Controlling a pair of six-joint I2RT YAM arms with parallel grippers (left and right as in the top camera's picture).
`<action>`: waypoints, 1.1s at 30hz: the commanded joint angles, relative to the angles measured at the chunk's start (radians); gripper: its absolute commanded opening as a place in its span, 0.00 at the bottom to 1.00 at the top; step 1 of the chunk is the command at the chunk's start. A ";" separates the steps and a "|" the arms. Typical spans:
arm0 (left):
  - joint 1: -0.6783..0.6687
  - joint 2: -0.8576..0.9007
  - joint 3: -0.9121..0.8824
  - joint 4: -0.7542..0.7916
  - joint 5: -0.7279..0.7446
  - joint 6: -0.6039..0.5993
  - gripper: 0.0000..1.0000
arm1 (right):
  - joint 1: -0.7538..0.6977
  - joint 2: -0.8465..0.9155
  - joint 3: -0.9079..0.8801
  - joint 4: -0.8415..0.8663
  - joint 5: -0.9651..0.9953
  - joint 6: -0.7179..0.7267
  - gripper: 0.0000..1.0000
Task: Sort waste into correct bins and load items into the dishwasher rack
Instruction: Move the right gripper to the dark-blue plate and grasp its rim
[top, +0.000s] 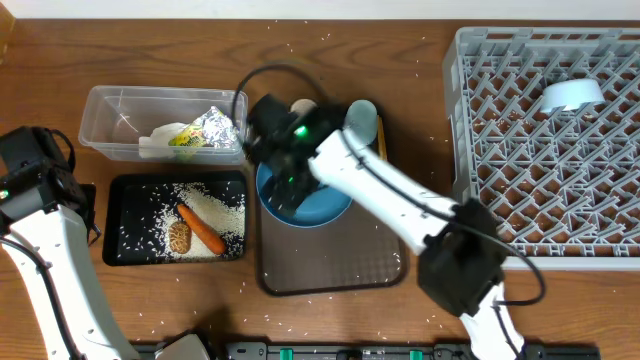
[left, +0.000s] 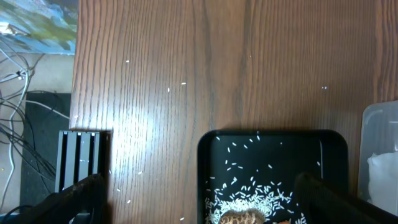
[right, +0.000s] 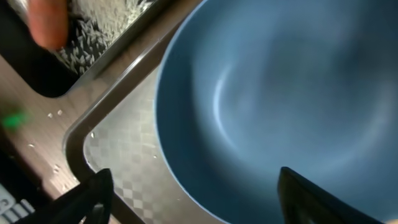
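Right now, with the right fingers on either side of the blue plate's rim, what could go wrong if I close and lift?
1. The right fingers only straddle one edge of the blue plate. The smooth, wide plate could tip or slip out once lifted.
2. The light blue cup stands just behind the plate on the brown tray, close beside the arm. Swinging toward the rack could knock it over.

One large square grey plastic rack (top: 540, 170); inside it, one white bowl (top: 572, 95); left of it, one clear plastic container (top: 105, 120), one shallow black tray (top: 118, 205), one orange carrot (top: 200, 229), one dark blue plate (top: 322, 212), one brown serving tray (top: 330, 265).
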 joint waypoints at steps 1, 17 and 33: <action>0.005 -0.002 -0.002 -0.005 -0.005 -0.006 0.98 | 0.052 0.053 0.006 0.000 0.058 0.014 0.73; 0.005 -0.002 -0.002 -0.005 -0.005 -0.006 0.98 | 0.116 0.232 0.006 0.039 0.171 0.071 0.38; 0.005 -0.002 -0.002 -0.005 -0.005 -0.006 0.98 | 0.118 0.069 0.007 0.000 0.198 0.130 0.01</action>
